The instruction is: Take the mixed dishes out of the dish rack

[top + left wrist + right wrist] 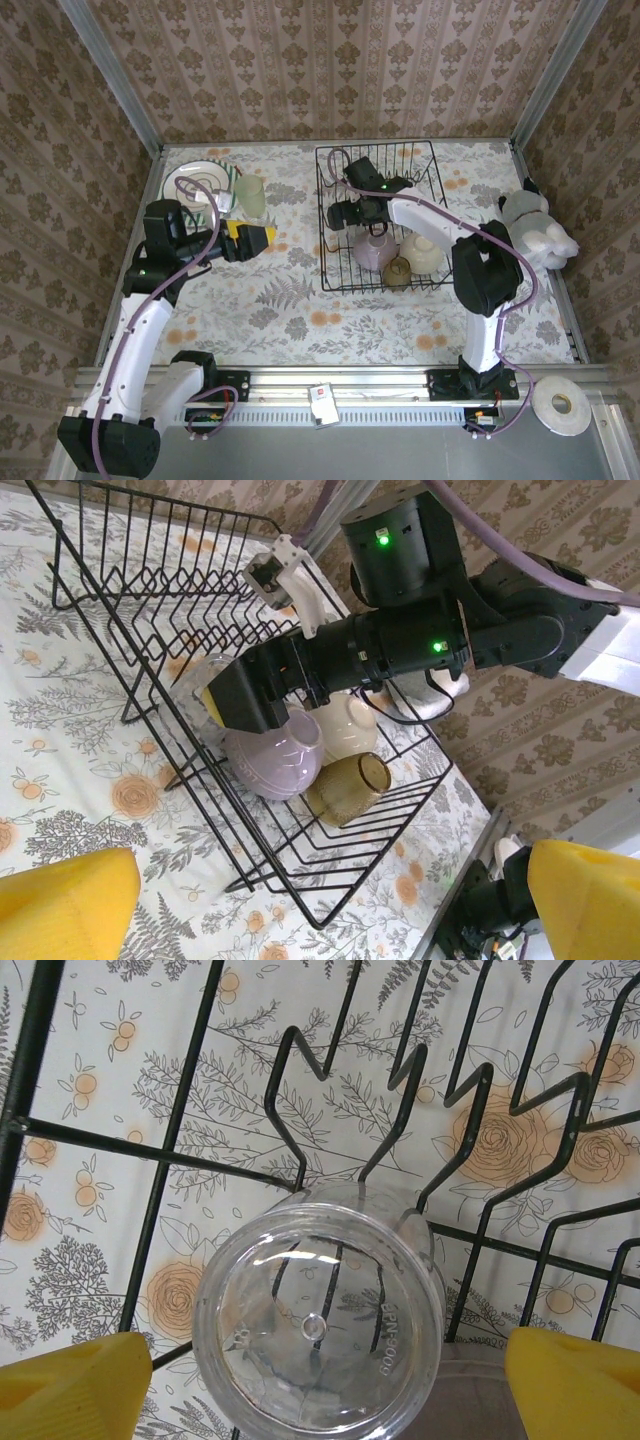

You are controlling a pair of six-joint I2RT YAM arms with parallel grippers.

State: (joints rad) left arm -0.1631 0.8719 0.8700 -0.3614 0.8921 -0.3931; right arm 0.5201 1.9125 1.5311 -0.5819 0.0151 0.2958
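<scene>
Right claw is wide open inside the dish rack, with a yellow finger on each side of a clear glass tumbler and not touching it. Tumbler seen base-on, resting on the wires, moulded lettering on the bottom. Lilac bowl, cream bowl and ribbed amber cup are bunched just beside it. Left claw is open over the desk, left of the rack.
</scene>
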